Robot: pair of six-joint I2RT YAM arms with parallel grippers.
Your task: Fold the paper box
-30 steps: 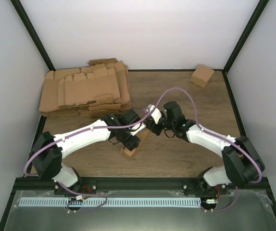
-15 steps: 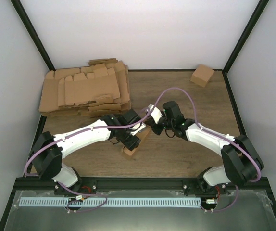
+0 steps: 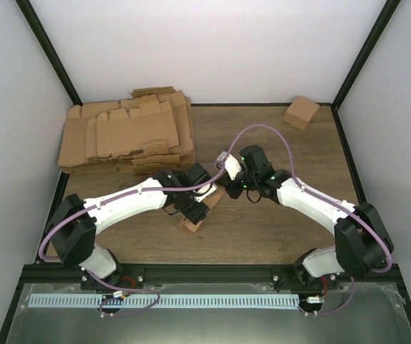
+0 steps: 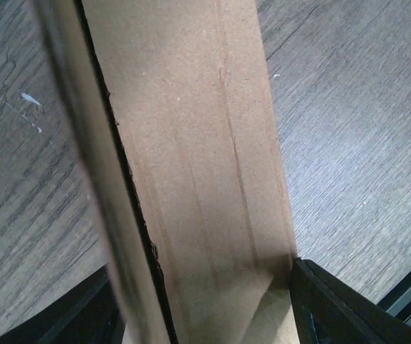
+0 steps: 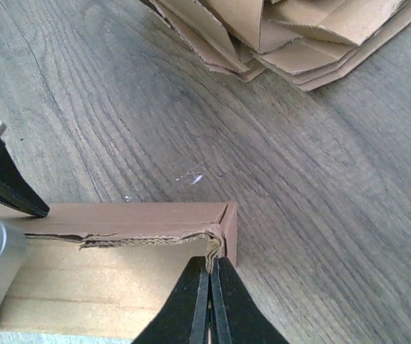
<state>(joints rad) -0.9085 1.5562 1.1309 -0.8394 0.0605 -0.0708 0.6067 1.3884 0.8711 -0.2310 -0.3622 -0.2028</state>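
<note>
A brown cardboard box (image 3: pixel 195 218), partly folded, stands on the wooden table (image 3: pixel 277 229) between the two arms. My left gripper (image 3: pixel 191 208) is shut on its body; in the left wrist view the box (image 4: pixel 191 165) fills the space between the black fingers (image 4: pixel 349 308). My right gripper (image 3: pixel 228 188) is at the box's far end. In the right wrist view its fingertips (image 5: pixel 210 276) are pinched shut on a thin cardboard flap (image 5: pixel 215 247) at the box corner (image 5: pixel 228 222).
A pile of flat unfolded box blanks (image 3: pixel 127 132) lies at the back left and shows in the right wrist view (image 5: pixel 291 36). One finished small box (image 3: pixel 301 112) sits at the back right corner. Black frame posts bound the table.
My right gripper has shifted slightly toward the back left along the box's far end. The left arm and box have barely moved.
</note>
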